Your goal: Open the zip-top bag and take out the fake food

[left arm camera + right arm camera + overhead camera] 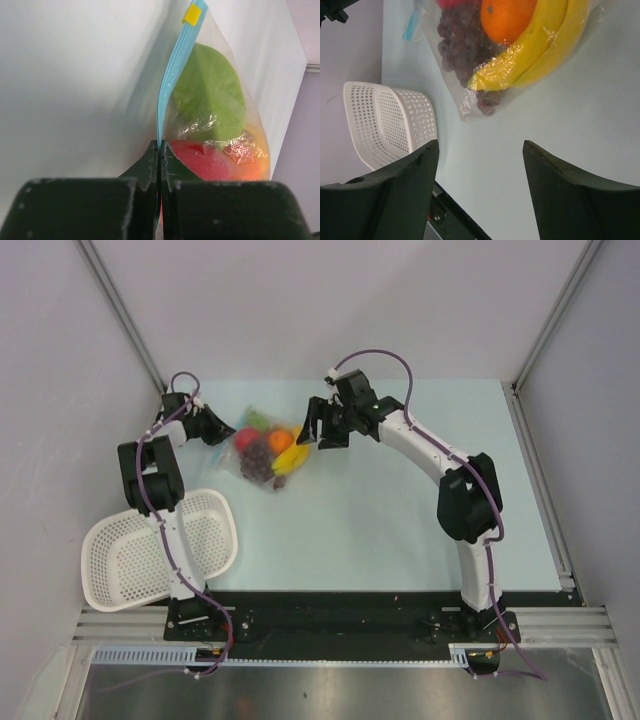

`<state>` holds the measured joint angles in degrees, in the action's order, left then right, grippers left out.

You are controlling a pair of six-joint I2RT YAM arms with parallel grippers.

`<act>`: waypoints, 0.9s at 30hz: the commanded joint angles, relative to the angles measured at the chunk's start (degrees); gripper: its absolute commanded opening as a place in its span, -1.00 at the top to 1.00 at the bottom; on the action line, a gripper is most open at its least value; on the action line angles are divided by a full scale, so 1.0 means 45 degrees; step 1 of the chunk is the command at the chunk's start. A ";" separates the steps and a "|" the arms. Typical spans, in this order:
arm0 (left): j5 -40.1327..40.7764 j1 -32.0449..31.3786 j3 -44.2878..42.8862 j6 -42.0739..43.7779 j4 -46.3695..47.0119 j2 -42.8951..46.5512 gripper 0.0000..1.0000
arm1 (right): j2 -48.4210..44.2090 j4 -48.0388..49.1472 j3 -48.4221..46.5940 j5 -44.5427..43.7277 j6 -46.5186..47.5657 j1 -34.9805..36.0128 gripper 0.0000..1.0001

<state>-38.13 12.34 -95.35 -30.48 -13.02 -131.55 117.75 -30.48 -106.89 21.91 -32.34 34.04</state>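
Upper centre, the zip-top bag (pixel 240 462) held fake food (pixel 279 441); left gripper (pixel 159 150) clamped its strip, right gripper's (pixel 480 146) jaws stood apart; basket (pixel 120 560) lower left.

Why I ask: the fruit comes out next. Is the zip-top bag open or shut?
Shut, it seems: the zip-top bag has its zip strip in one closed line from the left gripper clamped on it; fake food inside.
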 commanded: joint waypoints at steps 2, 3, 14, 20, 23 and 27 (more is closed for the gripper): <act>-0.0726 -0.0533 0.0308 0.0015 0.0724 0.2159 0.99 | 0.0648 0.0094 -0.1558 0.0092 0.0350 -0.0142 -0.43; -0.0726 -0.0651 0.0407 0.0170 0.0724 0.2491 0.99 | 0.0726 0.0113 -0.1636 0.0092 0.0485 -0.0182 -0.43; -0.0473 -0.3209 0.1832 0.1888 -0.0445 0.6145 0.99 | 0.0630 0.0464 -0.1814 0.2162 0.3491 -0.1627 -0.96; -0.0393 -0.3718 0.3138 0.3180 -0.1132 0.7785 0.99 | -0.0169 0.1556 -0.1033 0.2610 0.5776 -0.1939 -0.99; -0.0842 -0.3855 0.3920 0.3043 -0.0684 0.8430 0.99 | -0.0328 0.2902 -0.0349 0.3721 0.5665 -0.2329 -0.99; -0.1018 -0.4205 0.4333 0.2809 -0.0605 0.9036 0.99 | -0.0250 0.4991 0.0120 0.5225 0.5217 -0.2720 -0.94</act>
<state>-39.62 -5.19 -77.56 -18.94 -16.10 -95.44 119.46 -20.32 -107.61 36.99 -9.69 23.79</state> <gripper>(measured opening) 0.011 0.988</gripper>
